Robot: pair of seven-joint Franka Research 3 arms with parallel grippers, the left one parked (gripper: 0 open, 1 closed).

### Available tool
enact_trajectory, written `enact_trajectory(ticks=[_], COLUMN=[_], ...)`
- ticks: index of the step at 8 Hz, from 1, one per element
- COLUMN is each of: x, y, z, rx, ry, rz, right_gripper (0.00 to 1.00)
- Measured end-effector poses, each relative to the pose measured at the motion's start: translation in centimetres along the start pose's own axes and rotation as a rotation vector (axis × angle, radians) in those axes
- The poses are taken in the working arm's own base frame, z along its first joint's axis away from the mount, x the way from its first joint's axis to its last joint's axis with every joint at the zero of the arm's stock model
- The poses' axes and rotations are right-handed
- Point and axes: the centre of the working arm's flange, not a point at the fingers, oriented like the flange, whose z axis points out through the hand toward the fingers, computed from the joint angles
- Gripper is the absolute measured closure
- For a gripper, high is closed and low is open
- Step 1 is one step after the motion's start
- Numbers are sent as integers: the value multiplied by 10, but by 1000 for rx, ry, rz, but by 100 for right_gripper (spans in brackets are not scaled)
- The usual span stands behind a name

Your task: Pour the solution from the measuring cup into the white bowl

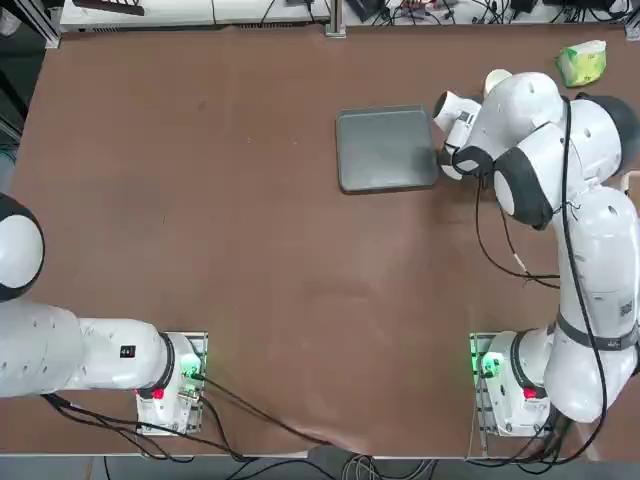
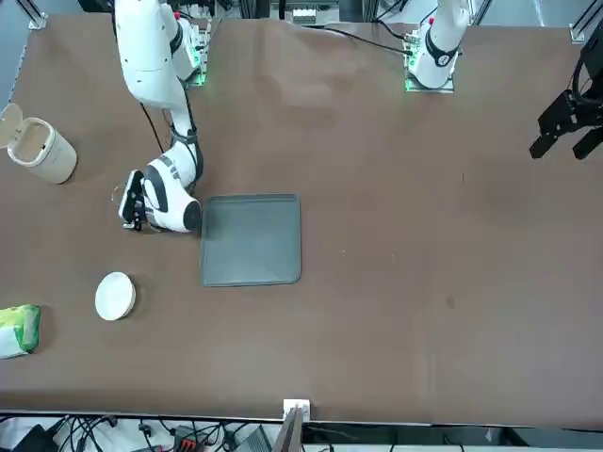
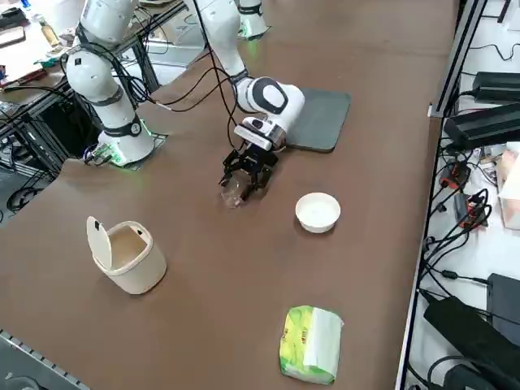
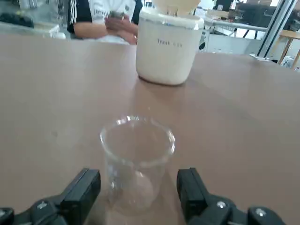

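The measuring cup (image 4: pixel 137 164) is a small clear cup standing upright on the brown table, and it looks empty. My right gripper (image 4: pixel 138 185) is low at the table, open, with one black finger (image 4: pixel 84 190) on each side of the cup and no contact showing. From the right side the gripper (image 3: pixel 244 180) sits right over the cup (image 3: pixel 234 195). The white bowl (image 3: pixel 318 212) stands apart from the cup, upright, with a pale inside. In the front view the bowl (image 2: pixel 115 296) lies nearer the camera than the gripper (image 2: pixel 129 209).
A grey tray (image 2: pixel 251 240) lies just beside my wrist. A cream cylindrical container (image 3: pixel 126 252) with its flip lid up stands beyond the cup. A green-yellow packet (image 3: pixel 310 343) lies near the table corner. A person (image 4: pixel 108 18) sits beyond the table edge.
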Motion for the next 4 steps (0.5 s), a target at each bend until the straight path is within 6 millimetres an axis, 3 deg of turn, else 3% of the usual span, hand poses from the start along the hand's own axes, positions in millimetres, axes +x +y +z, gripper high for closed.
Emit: enact_trajectory(ticks=[2,4], x=[-4,21], y=[2,-3], z=[-25,-58], rx=[2,17], ry=[-64,-137], rz=[-65,-178], right_gripper=[0,0])
